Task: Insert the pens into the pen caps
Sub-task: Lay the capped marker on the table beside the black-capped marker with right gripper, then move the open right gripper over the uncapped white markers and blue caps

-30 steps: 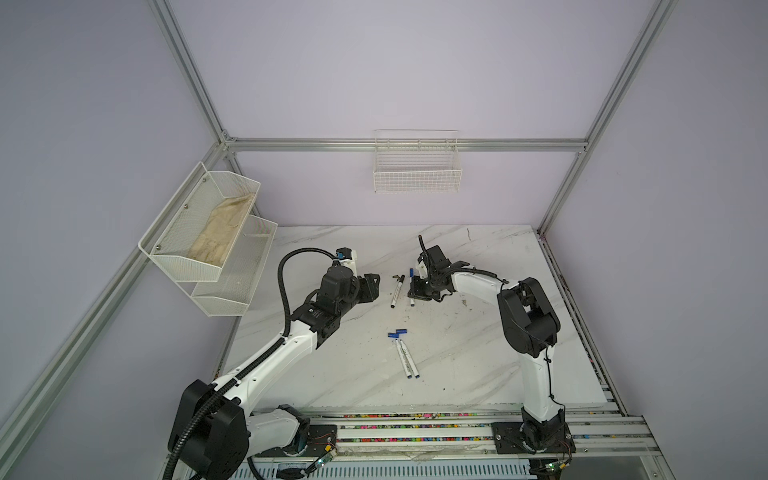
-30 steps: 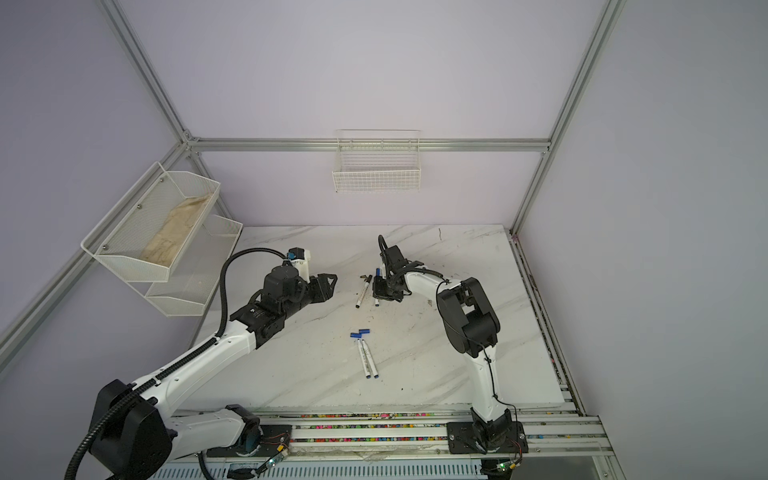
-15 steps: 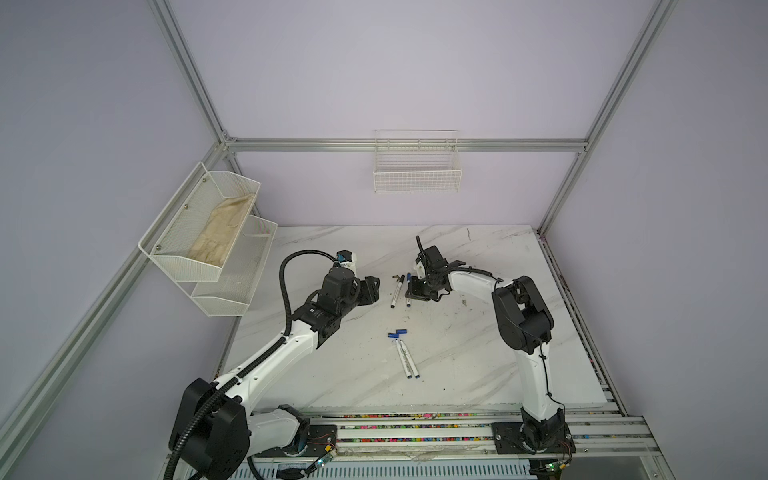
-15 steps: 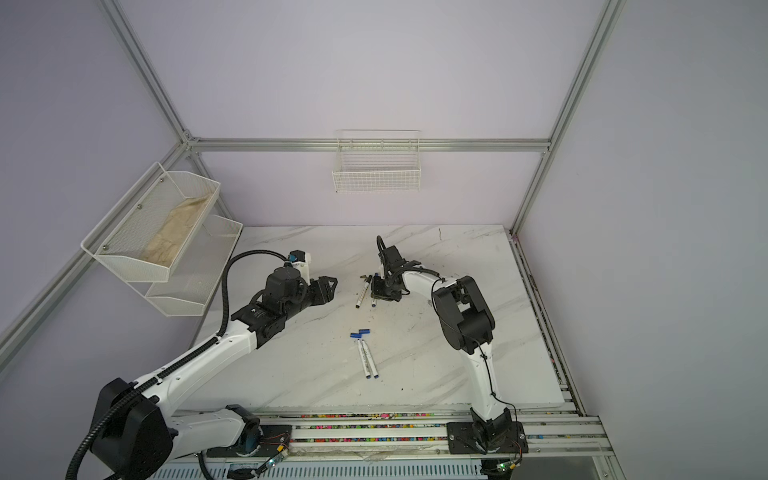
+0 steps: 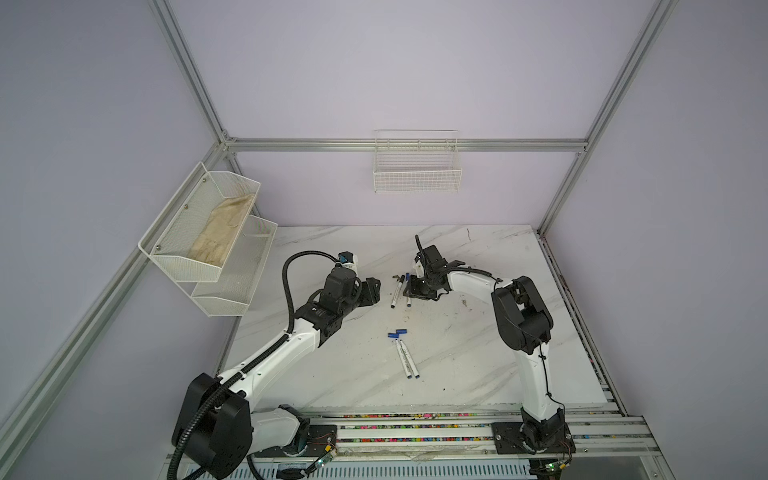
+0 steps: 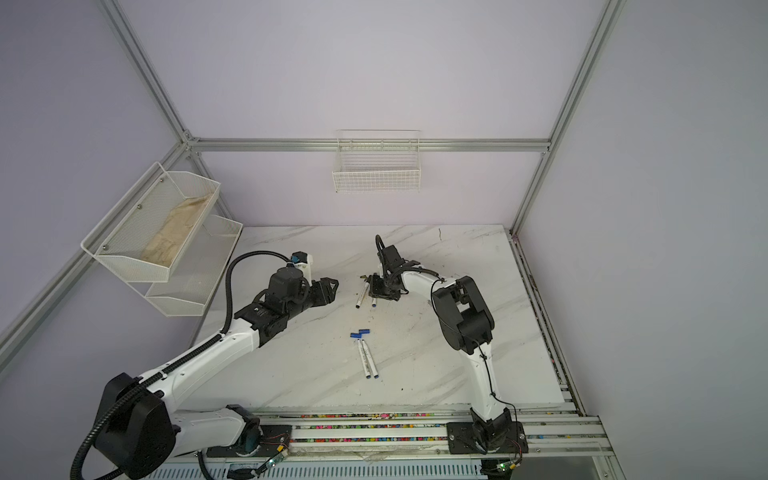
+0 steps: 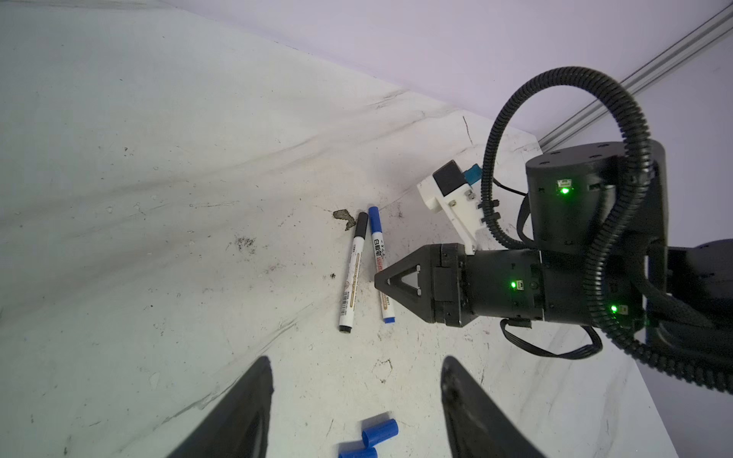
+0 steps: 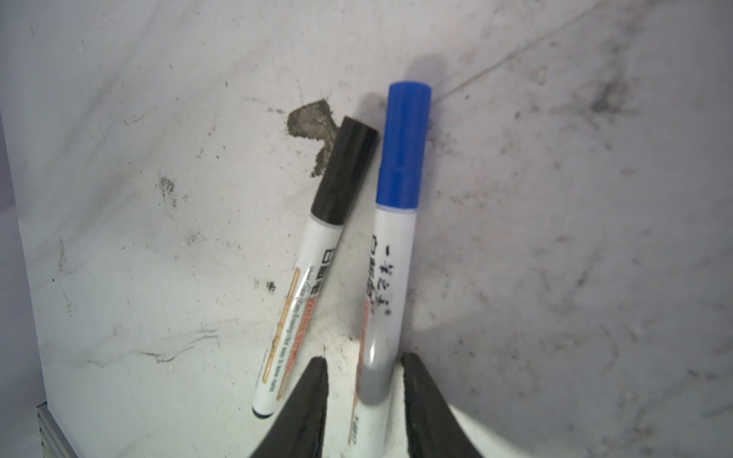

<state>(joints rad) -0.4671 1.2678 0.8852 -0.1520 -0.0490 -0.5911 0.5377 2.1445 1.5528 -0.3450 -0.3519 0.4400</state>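
"Since you're watching too: where's my right gripper (image 8: pixel 364 357)?"

"Jaws parted, astride the blue-capped white marker pen (image 8: pixel 390 257), which lies on the marble tabletop (image 5: pixel 478 374) beside the black-capped pen (image 8: pixel 317 257)."

"And my left gripper (image 7: pixel 355 359)?"

"Open, empty. Two loose stubby blue caps (image 7: pixel 378 432) lie just ahead of it; the two uncapped white pens (image 5: pixel 405 359) point lengthwise at them. I'd send left."

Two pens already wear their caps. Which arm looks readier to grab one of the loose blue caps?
Left, probably: the left gripper is open and empty, with the blue caps close ahead of it. The right gripper straddles the capped blue pen, jaws apart.
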